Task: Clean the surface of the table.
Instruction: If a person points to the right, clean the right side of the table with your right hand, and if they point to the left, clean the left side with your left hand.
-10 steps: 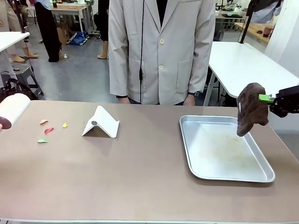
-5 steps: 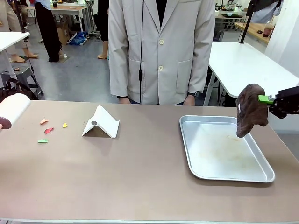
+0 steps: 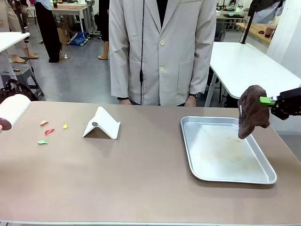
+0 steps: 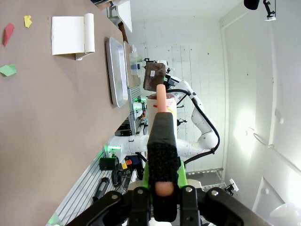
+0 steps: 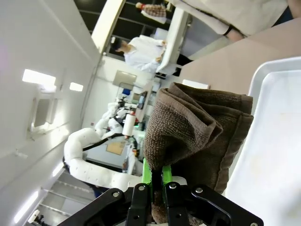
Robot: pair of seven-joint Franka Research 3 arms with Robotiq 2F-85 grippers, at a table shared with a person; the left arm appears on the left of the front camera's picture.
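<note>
R gripper tight on brown cloth near tray, L gripper tight on roller; scraps on table.

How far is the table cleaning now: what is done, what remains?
Done: nothing visible yet. In hand: the right tool grips the brown cloth above the tray; the left tool grips a lint roller. Left: the coloured scraps lie on the table, near its left end.
</note>
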